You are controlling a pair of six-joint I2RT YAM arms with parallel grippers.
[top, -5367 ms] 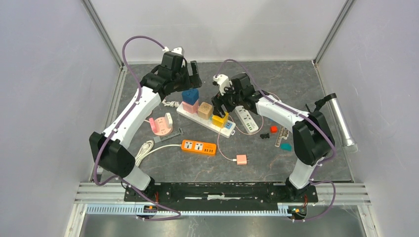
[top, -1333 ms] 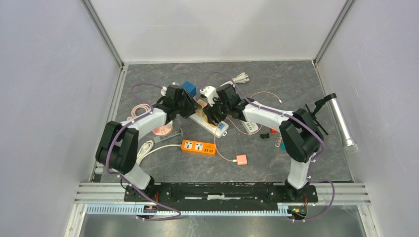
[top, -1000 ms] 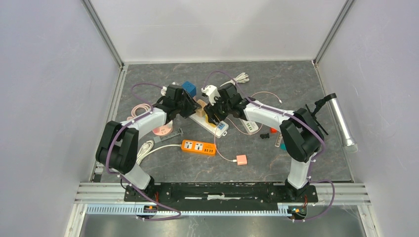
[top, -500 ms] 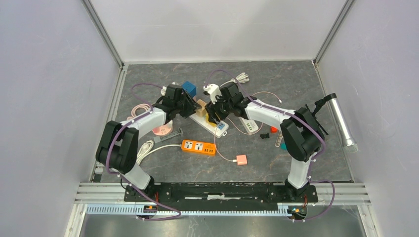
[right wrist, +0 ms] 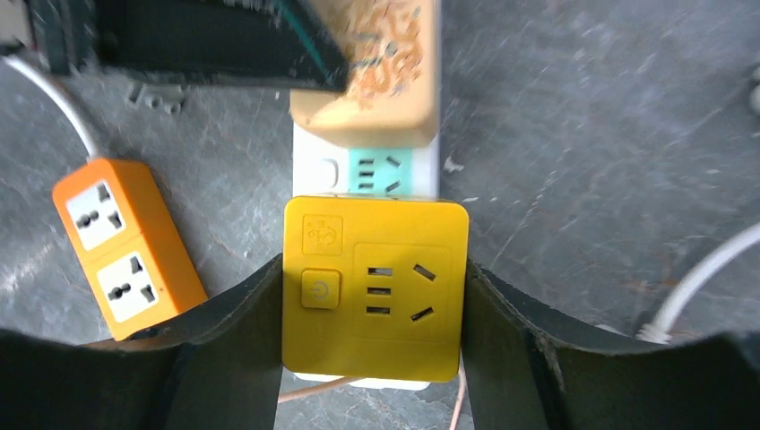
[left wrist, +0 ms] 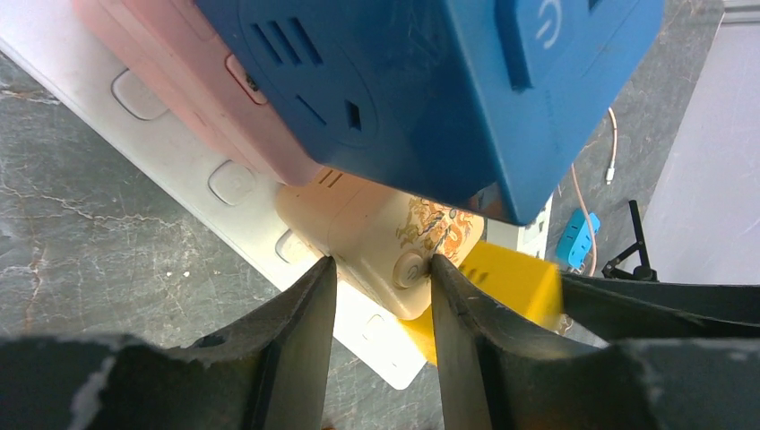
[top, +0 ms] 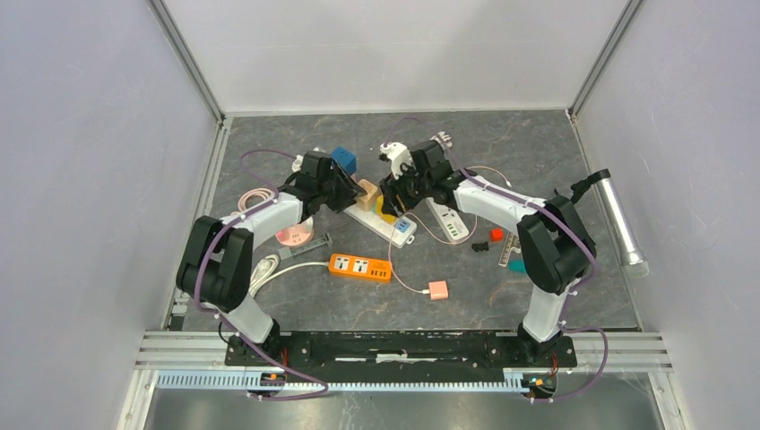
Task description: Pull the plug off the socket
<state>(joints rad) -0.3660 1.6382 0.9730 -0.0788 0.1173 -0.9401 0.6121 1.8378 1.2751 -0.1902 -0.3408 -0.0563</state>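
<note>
Yellow plug (right wrist: 375,287) clamped between right fingers (right wrist: 233,345), clear only from that wrist; left fingers (left wrist: 296,345) stand apart.

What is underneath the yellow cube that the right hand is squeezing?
A white power strip runs beneath the yellow cube, showing at both ends, with a teal socket just beyond. Whether its pins are still plugged in is covered by the cube itself.

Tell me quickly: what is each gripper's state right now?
Left gripper: fingers astride the beige plug's corner; grip cannot be told.
Right gripper: closed on the yellow plug.
</note>
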